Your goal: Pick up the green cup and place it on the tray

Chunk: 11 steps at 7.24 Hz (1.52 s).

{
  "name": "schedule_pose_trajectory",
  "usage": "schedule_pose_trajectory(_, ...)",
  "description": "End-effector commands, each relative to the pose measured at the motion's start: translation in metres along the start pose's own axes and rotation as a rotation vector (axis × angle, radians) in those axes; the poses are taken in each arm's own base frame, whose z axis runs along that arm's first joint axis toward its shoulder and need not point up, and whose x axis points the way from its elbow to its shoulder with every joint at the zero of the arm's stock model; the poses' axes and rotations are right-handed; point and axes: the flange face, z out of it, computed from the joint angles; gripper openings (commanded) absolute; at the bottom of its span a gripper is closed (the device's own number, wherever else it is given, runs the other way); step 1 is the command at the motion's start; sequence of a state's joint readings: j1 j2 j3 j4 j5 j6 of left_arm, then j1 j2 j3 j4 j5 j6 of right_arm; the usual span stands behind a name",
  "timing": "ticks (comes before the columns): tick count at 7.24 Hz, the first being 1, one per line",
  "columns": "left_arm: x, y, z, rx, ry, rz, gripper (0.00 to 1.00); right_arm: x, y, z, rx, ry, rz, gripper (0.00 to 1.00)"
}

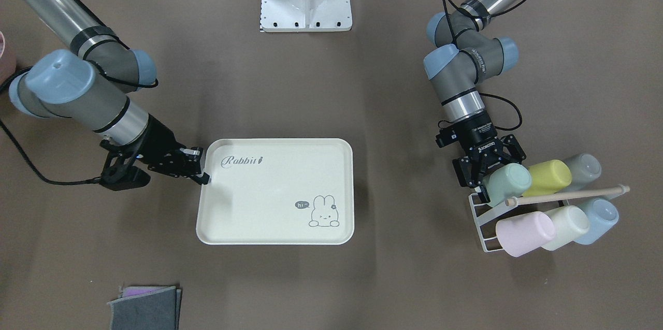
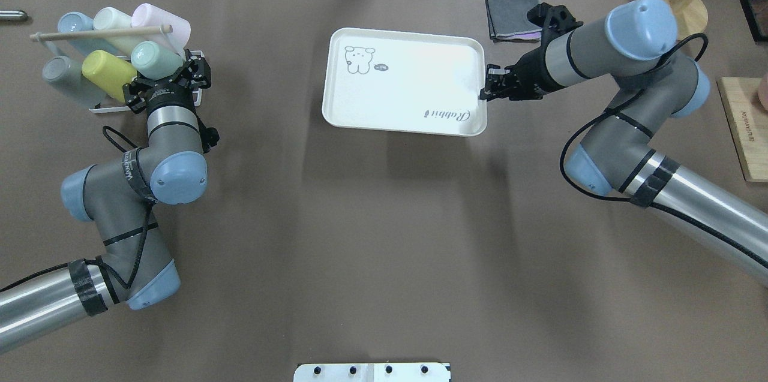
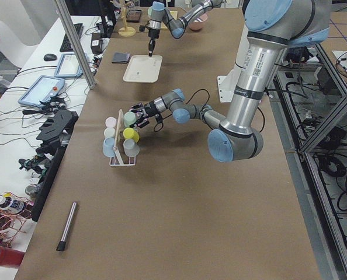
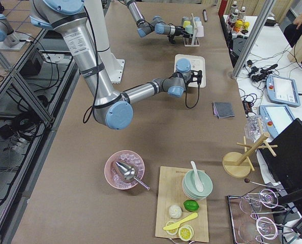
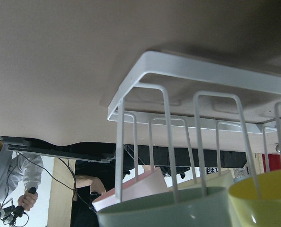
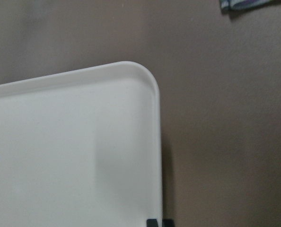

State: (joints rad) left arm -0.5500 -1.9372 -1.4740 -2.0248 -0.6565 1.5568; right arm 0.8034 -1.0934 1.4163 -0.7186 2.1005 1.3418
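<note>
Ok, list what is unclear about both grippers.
- Left gripper on the green cup: finger contact is hidden under the gripper body overhead, and the left wrist view shows no fingers.
- Right gripper at the tray rim: grip too small front-facing; the right wrist view's bottom edge cuts off its fingertips.

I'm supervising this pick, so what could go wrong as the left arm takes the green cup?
The yellow cup lies right beside the green cup, so the left end effector might knock it. The cup sits over a rack prong; pulling could drag the rack.
</note>
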Motion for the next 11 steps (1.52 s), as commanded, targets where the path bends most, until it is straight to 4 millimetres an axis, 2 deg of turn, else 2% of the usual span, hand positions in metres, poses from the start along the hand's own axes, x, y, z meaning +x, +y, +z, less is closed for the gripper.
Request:
schedule_pose_trajectory(1, 0.007, -0.008, 0.007, 0.0, 0.002, -0.004, 0.97, -0.023, 0.054, 0.039, 0.0, 0.001, -0.026, 0.0)
schedule_pose_trajectory(3, 0.014, -0.016, 0.012, 0.001, -0.012, -0.013, 0.97, -0.03, 0.083, 0.053, -0.009, 0.003, -0.028, 0.0)
schedule_pose_trajectory(5, 0.016, -0.017, 0.013, 0.001, -0.011, -0.01, 0.97, -0.025, 0.091, 0.054, -0.021, 0.01, -0.029, 0.0)
schedule_pose_trajectory(7, 0.018, -0.022, 0.012, 0.002, -0.008, -0.004, 0.94, -0.024, 0.109, 0.063, -0.041, 0.014, -0.037, 0.0)
schedule_pose_trajectory(9, 0.023, -0.023, 0.012, 0.002, -0.006, 0.002, 0.87, -0.018, 0.106, 0.061, -0.038, 0.021, -0.032, 0.0)
schedule_pose_trajectory(11, 0.024, -0.021, 0.011, -0.014, -0.007, 0.006, 0.85, -0.003, 0.112, 0.046, -0.045, 0.022, -0.03, 0.0)
